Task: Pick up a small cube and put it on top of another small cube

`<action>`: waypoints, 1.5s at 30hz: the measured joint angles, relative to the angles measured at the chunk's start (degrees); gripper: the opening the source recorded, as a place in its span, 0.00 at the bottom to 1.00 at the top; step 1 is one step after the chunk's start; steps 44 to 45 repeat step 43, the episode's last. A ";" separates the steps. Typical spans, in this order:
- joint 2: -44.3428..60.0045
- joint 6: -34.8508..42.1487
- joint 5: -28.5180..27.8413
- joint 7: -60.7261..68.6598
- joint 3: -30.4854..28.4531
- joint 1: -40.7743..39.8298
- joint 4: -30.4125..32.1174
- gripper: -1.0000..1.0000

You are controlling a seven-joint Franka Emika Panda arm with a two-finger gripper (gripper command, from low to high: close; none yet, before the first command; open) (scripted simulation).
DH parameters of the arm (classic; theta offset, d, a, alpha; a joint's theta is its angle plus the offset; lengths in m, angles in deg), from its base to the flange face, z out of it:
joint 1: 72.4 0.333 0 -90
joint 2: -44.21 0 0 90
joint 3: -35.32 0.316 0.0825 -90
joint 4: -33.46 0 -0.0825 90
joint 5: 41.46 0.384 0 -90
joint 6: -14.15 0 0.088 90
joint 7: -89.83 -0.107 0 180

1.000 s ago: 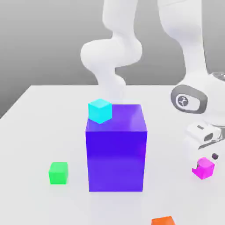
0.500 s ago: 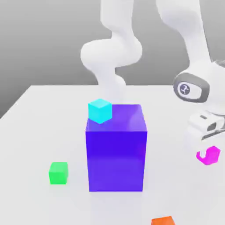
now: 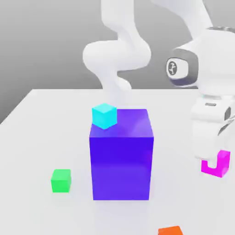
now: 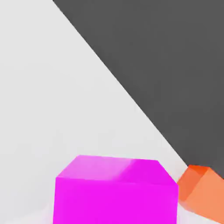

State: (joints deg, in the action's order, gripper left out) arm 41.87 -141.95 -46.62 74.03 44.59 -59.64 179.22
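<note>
The small magenta cube (image 3: 222, 166) hangs a little above the white table at the exterior view's right, with my gripper (image 3: 212, 158) shut on it. One white finger covers part of the cube's front face. In the hand view the same small cube (image 4: 116, 190) looms close. A small cyan cube (image 3: 104, 115) rests on the top far-left corner of the big blue-purple block (image 3: 120, 160). A small green cube (image 3: 61, 180) lies on the table to the block's left in the exterior view.
An orange cube (image 3: 170, 231) lies at the front edge of the exterior view, and it sits beside the magenta cube in the hand view (image 4: 201, 192). The white table (image 3: 41, 133) ends at a straight edge (image 4: 131, 98) with dark floor beyond. The arm's white links rise behind the block.
My fingers have closed on the magenta cube and lifted it off the table. The hand and wrist have risen with it. The other cubes have not moved.
</note>
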 joint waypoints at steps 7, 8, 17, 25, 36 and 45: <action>-3.91 1.73 0.71 23.09 -6.82 -5.17 0.99 0.00; -4.35 1.95 0.82 26.41 -7.96 -5.70 1.14 0.00; -6.99 3.42 0.21 56.44 -20.71 -11.85 5.19 0.00; -6.76 2.75 -2.49 78.81 -32.19 -18.92 15.27 0.00; 2.31 -5.91 6.71 86.21 -32.72 -17.25 15.87 0.00; 8.12 -10.44 14.44 91.82 -29.96 -18.21 15.57 1.00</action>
